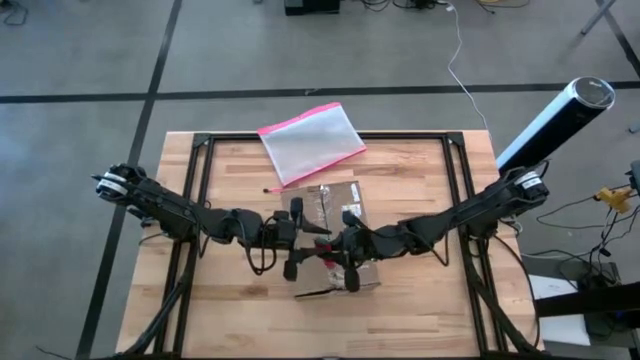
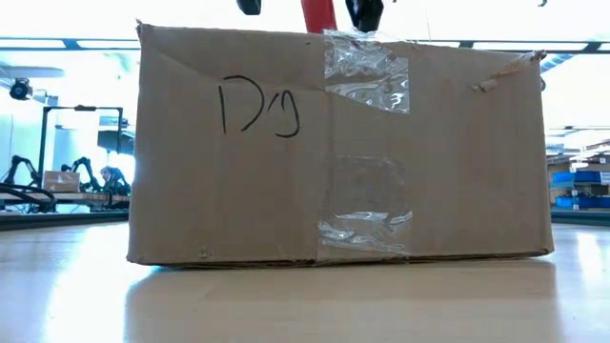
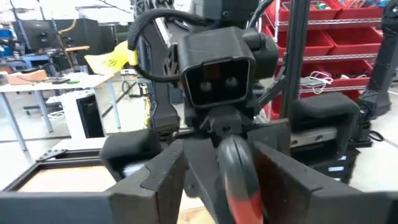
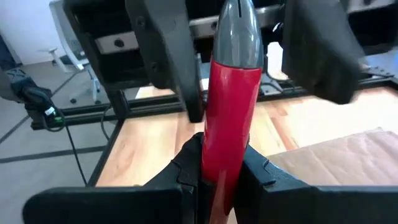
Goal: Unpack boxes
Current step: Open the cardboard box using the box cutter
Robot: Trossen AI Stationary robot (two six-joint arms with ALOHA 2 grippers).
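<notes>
While both arms meet over the middle of the table [image 1: 420,300], the brown cardboard box [image 1: 335,235] sits beneath them, slightly nearer than the pink-edged pouch [image 1: 311,142] lying at the far edge. Right gripper [image 4: 221,171]: closed on a red tool with a grey tip [image 4: 233,93], held over the box top. Left gripper [image 1: 293,240]: poised at the left side of the box, facing the tool, fingers [image 3: 155,180] spread to either side of the tool's grey end without visibly clamping it.

In the low view the box [image 2: 338,143] stands flat on the table, flaps shut, clear tape [image 2: 367,81] running over the top seam and down the side, with handwriting on the wall. Judged from its look, corrugated board is stiff along edges and corners yet yields in the panel centres; the tape is glossy, offering poor purchase. Weight cannot be told, so sliding under a push is likely. Steadying is best done at a wall or corner, leaving the taped seam free for the tool.
</notes>
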